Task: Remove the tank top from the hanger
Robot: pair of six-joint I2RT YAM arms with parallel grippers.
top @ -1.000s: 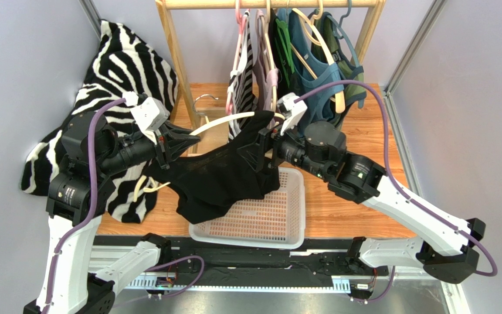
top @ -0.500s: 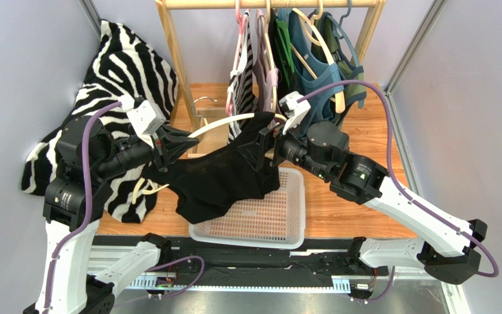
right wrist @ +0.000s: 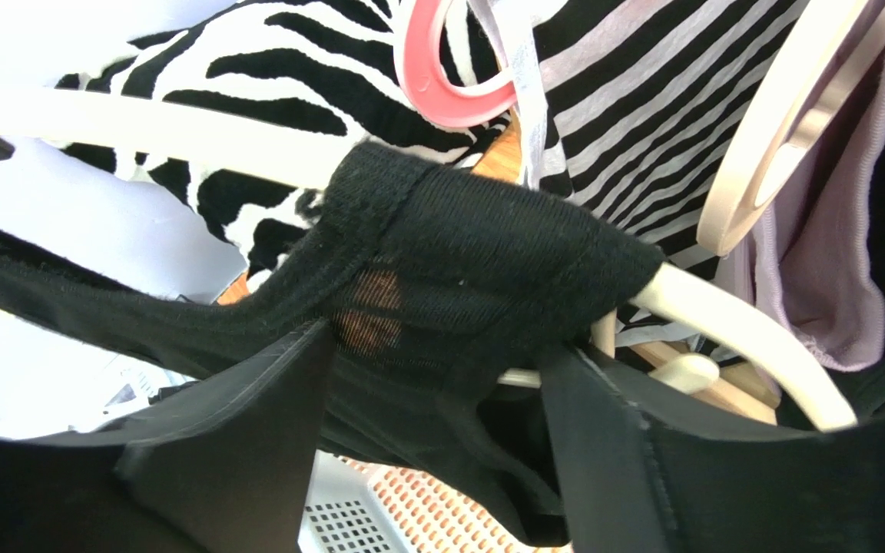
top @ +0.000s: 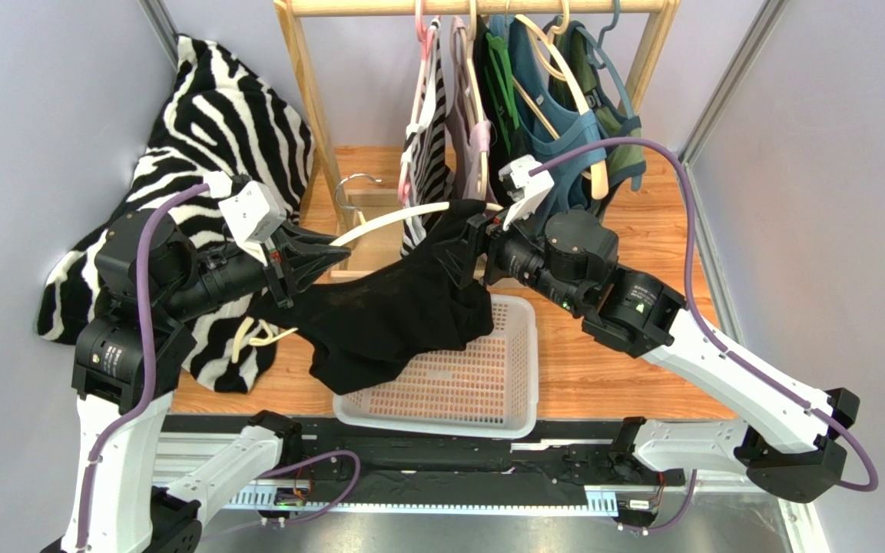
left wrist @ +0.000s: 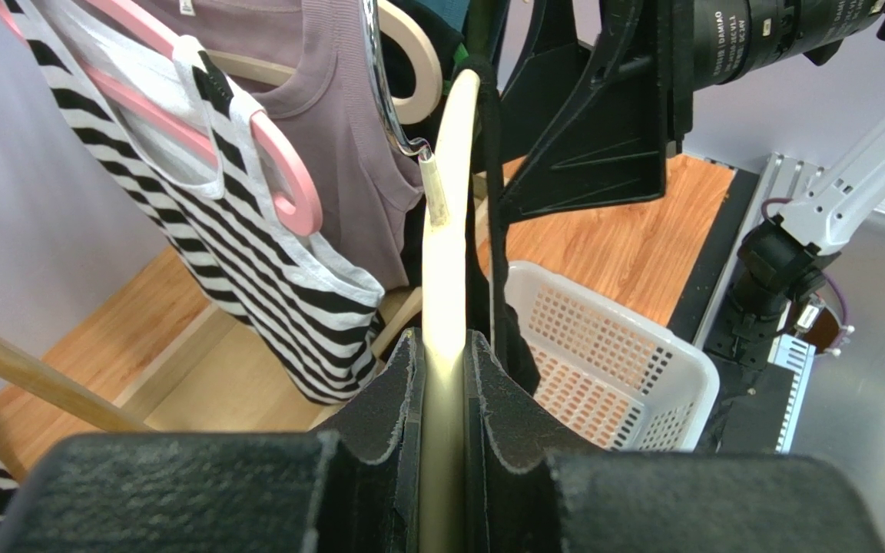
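A black tank top [top: 389, 317] hangs from a cream hanger [top: 395, 219] held level above the basket. The left gripper [top: 320, 251] is shut on the hanger's left arm; in the left wrist view the cream bar [left wrist: 450, 230] runs up from between its pads [left wrist: 445, 340]. The right gripper [top: 465, 236] is at the hanger's right end. In the right wrist view its jaws [right wrist: 436, 369] stand open on either side of the tank top's shoulder [right wrist: 493, 271], which is still draped over the hanger tip [right wrist: 713, 323].
A white basket [top: 505, 398] sits under the tank top on the wooden table. A rack at the back holds striped, mauve and green tops on hangers [top: 459, 104]. A zebra-print cloth [top: 216, 127] lies at the left. A pink hanger [right wrist: 436, 81] hangs just behind the shoulder.
The left arm has drawn slightly left with the hanger. The right gripper has edged toward the rack at the shoulder, and its jaws have narrowed somewhat.
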